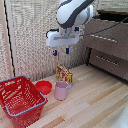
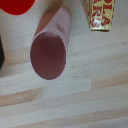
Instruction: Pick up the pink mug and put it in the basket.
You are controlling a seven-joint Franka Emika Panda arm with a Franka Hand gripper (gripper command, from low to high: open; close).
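My gripper [image 1: 61,51] hangs in the upper middle of the exterior view, high above the wooden table [image 1: 95,102], its two short dark fingers [image 1: 55,52] pointing down with a clear gap between them and nothing held. The pink mug [image 1: 61,90] stands upright on the table below it, just below the centre of that frame and well apart from my fingers. A low red bowl [image 1: 44,87] sits just beside the mug toward the exterior view's left, and a yellow and red packet [image 1: 64,74] stands close behind the mug. The red basket [image 1: 20,99] with its blue-grey rim fills the lower left corner, near the bowl. In the wrist view I look straight down into the mug's open mouth [image 2: 48,54] near the middle of the frame, with the packet [image 2: 100,15] at the upper right and an edge of the bowl [image 2: 16,6] at the upper left.
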